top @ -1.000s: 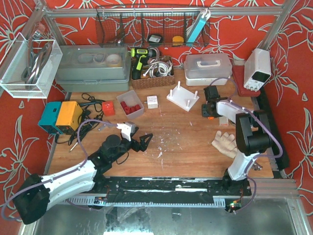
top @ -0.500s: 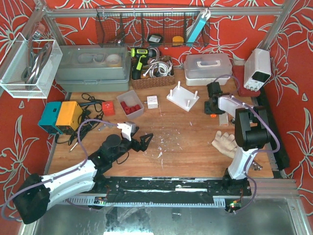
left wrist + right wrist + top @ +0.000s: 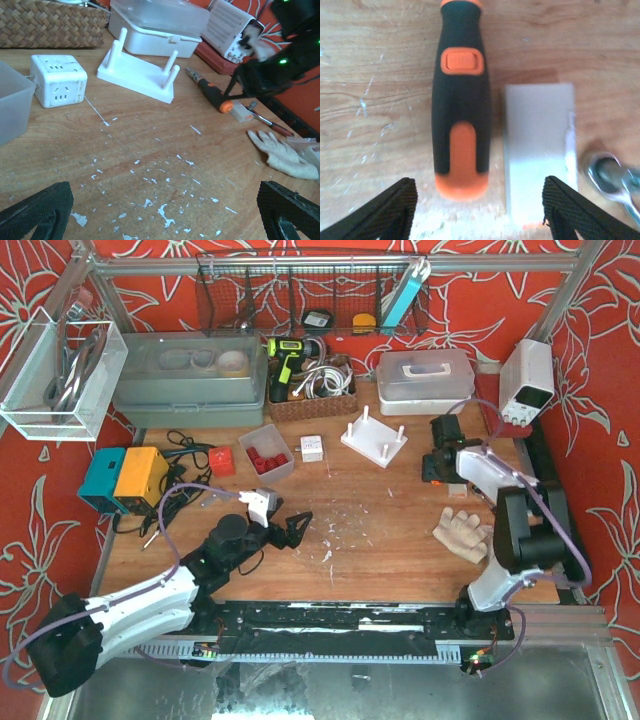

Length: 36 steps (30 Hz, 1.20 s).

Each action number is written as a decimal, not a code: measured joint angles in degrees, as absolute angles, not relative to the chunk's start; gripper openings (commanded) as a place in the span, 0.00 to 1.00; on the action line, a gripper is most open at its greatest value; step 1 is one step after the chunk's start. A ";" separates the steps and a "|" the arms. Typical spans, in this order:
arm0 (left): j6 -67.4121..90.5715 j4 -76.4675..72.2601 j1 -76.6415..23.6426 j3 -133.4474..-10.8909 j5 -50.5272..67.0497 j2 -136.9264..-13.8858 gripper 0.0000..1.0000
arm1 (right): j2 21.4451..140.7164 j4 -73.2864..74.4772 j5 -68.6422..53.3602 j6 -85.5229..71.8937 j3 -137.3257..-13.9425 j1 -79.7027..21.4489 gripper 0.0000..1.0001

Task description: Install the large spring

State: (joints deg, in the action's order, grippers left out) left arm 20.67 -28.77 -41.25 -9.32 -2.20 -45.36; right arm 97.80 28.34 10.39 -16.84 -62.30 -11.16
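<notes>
Right gripper (image 3: 481, 210) above a screwdriver (image 3: 460, 95)
Wide open and empty, like the left gripper (image 3: 162, 212); a white block (image 3: 537, 145) lies just beside.

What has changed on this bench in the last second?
The right arm swung its elbow rightward, and the right claw, open, shifted slightly above the black-and-orange handle. The right claw released the screwdriver. The left claw and everything else on the table stayed put.

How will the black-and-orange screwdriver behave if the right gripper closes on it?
Probably rigid and grippy: the screwdriver handle looks rubbery. Its rounded body may roll if nudged. The white block lies close beside it, so the open right gripper might catch that too.
</notes>
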 measured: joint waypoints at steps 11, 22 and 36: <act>20.99 -24.84 -41.28 -13.13 -8.14 -50.70 0.99 | 68.75 24.73 5.96 -20.43 -49.23 -18.44 0.99; 21.82 -13.28 -39.86 -28.12 -15.79 -58.02 0.75 | 63.66 11.25 1.37 -23.57 -38.74 -31.68 0.98; 18.09 -2.61 -22.85 -47.90 -12.84 -76.99 0.53 | 59.51 3.31 9.23 -22.59 -32.47 -34.46 0.98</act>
